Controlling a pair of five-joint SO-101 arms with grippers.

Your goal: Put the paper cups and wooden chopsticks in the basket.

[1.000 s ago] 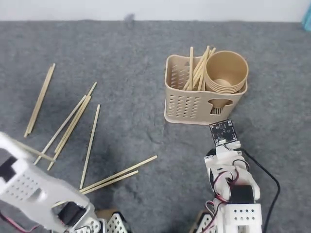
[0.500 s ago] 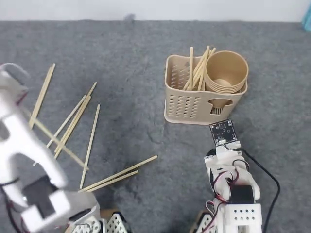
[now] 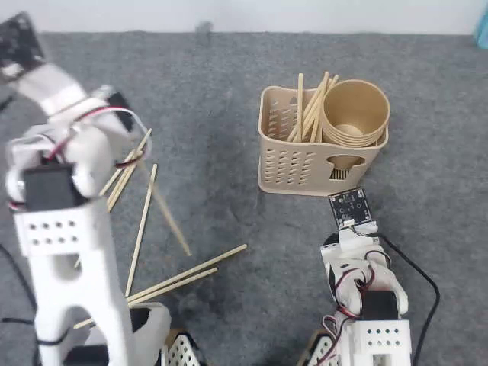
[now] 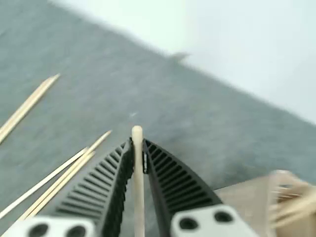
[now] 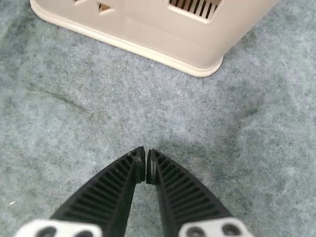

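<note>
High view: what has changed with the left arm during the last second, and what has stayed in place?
The left arm rose and swung from the near left corner toward the far side; the thin wooden chopstick clamped in the left gripper travelled right, toward the beige plastic basket. The shut right gripper, the stacked paper cups and the loose chopsticks kept their places.

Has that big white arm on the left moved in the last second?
Yes. The left arm swung from the near side, over the loose chopsticks, to about level with the basket, its end effector shut on a chopstick.
</note>
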